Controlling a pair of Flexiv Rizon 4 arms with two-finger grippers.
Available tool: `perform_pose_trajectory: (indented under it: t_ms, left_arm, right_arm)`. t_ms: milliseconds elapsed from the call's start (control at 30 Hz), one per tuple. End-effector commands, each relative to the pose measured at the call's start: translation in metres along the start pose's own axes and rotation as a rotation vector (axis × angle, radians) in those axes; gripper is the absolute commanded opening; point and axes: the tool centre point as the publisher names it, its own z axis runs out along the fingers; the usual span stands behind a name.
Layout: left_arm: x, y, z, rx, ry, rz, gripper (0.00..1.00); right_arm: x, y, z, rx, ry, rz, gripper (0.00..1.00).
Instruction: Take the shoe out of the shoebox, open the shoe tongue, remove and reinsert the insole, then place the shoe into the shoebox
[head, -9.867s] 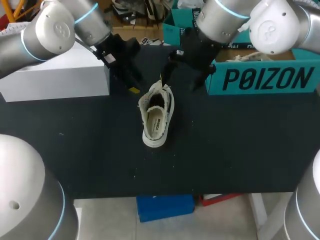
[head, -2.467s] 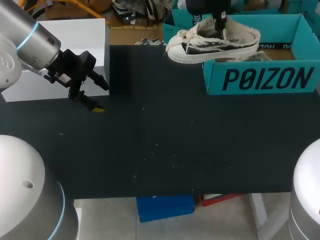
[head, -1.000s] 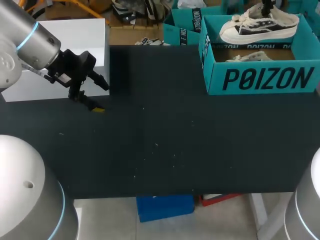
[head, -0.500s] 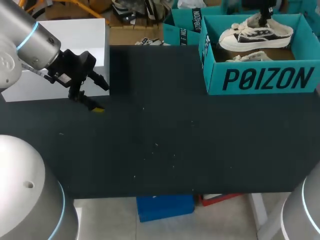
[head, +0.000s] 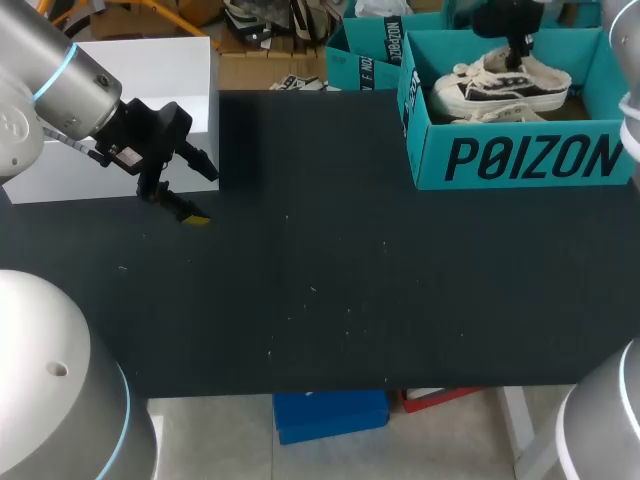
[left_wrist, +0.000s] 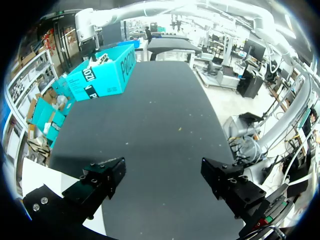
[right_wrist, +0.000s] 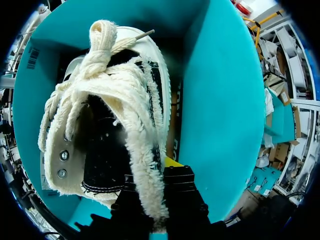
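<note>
Black-fingered and parked at the table's left end, the left end effector (head: 193, 192) hangs well above the surface beside the white box (head: 130, 70). The left wrist view shows its fingers (left_wrist: 102, 177) spread wide with nothing between them, only bare dark table (head: 350, 280) ahead. It looks pulled aside on purpose, out of the way, since the last step needs only one arm. Across the middle the table carries only small specks. At the far right stands the teal shoebox (head: 520, 158), open at the top, its printed wall facing the camera. The shoe (head: 495, 88) is inside it, a cream and black canvas sneaker lying lengthwise with the toe toward the box's left wall and sunk below the rim. Something pale lies under or beside it in the box; can't tell what. The right end effector (head: 517, 48) comes down from above and is clamped on the frayed edge near mid-shoe. In the right wrist view its fingers pinch that fuzzy edge (right_wrist: 159, 175), one yellow tip showing on the outer side, with the laces knotted at the far end of the shoe (right_wrist: 115, 115) and teal walls (right_wrist: 210, 90) close around it. Gripping the edge there lets the shoe hang level and drop straight in. Judged: the placing is nearly done, with the release left.
</note>
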Motion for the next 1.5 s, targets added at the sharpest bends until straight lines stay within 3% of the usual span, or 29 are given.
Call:
perform_pose_trajectory:
  t_ms: [33,367,400,433,467,500,867,1233,1267,1300,1333,1400,1500]
  left_arm:
    - [0.001,0.001,0.001,0.0,-0.006,0.001,1.0]
    - [0.001,0.001,0.001,0.0,-0.006,0.001,1.0]
    - [0.001,0.001,0.001,0.0,-0.006,0.001,1.0]
    - [0.001,0.001,0.001,0.0,-0.006,0.001,1.0]
    - [0.001,0.001,0.001,0.0,-0.006,0.001,1.0]
    - [0.001,0.001,0.001,0.0,-0.006,0.001,1.0]
    - [0.001,0.001,0.001,0.0,-0.006,0.001,1.0]
    - [0.001,0.001,0.001,0.0,-0.006,0.001,1.0]
    - [0.001,0.001,0.001,0.0,-0.006,0.001,1.0]
    - [0.001,0.001,0.001,0.0,-0.006,0.001,1.0]
    - [0.001,0.001,0.001,0.0,-0.006,0.001,1.0]
    - [0.001,0.001,0.001,0.0,-0.006,0.001,1.0]
    - [0.001,0.001,0.001,0.0,-0.006,0.001,1.0]
  right_arm:
    - [-0.012,0.007,0.02,0.0,0.062,0.005,0.0]
    - [-0.009,0.016,0.035,0.004,0.06,0.014,0.0]
    - [-0.009,0.015,0.036,0.004,0.062,0.018,0.08]
    - [-0.009,0.015,0.036,0.004,0.064,0.021,0.43]
    - [-0.009,0.015,0.036,0.007,0.064,0.024,0.65]
    - [-0.009,0.013,0.036,0.008,0.064,0.025,1.0]
    - [0.004,0.002,0.009,0.022,0.091,0.044,1.0]
    - [0.021,-0.006,-0.059,0.096,0.022,0.129,1.0]
    - [0.024,-0.005,-0.065,0.103,0.017,0.14,0.93]
    - [0.026,-0.004,-0.07,0.109,0.009,0.149,0.48]
    - [0.029,-0.002,-0.075,0.115,0.002,0.157,0.38]
    - [0.035,0.001,-0.085,0.128,-0.008,0.178,0.28]
    - [0.045,0.009,-0.101,0.144,-0.031,0.203,0.26]
